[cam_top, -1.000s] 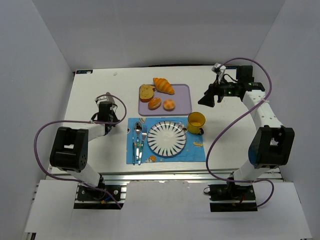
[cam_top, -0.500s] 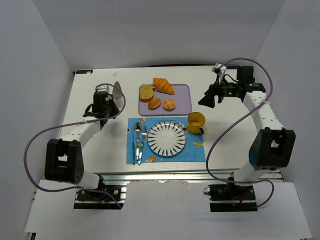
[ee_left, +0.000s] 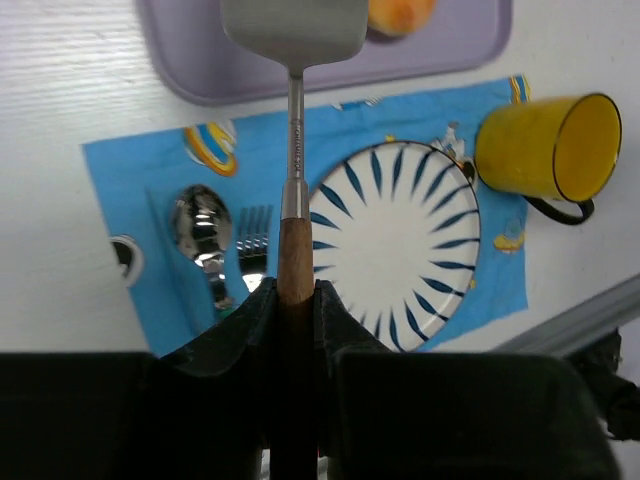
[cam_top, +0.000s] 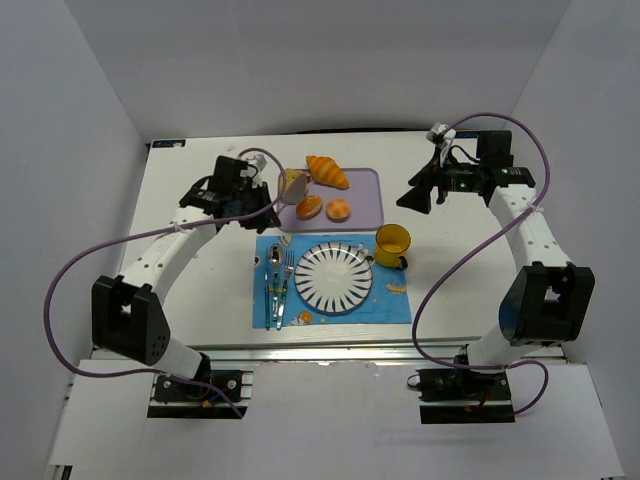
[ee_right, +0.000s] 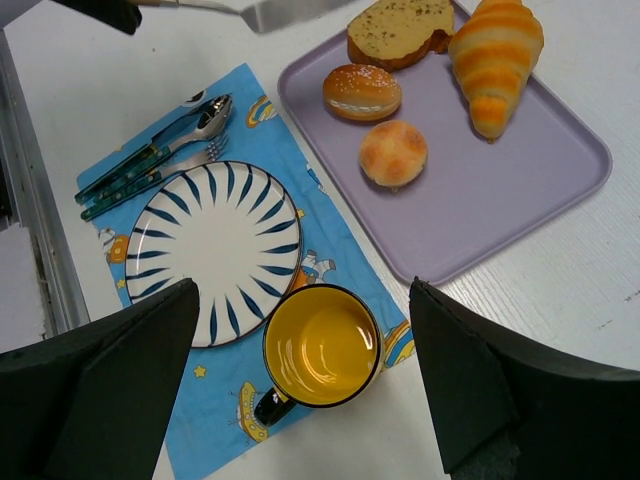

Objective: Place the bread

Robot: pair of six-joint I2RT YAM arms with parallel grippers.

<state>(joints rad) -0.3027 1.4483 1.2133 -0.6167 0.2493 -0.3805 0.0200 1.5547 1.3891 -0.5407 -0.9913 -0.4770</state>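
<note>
A white table [cam_top: 215, 300] carries a lilac rectangular plastic tray [ee_right: 520, 190] holding a ridged orange croissant [ee_right: 495, 60], a slice of brown toast [ee_right: 400, 30] beside it and a round orange-and-white bun [ee_right: 393, 152]. Just in front of the tray lies a blue cartoon-printed placemat [ee_right: 330, 250] with a white plate with dark blue rays [ee_right: 213, 250], a yellow enamel mug [ee_right: 320, 348] close at its right, and a teal-handled metal spoon [ee_right: 205, 115] and fork [ee_right: 190, 160] side by side at its left.
</note>
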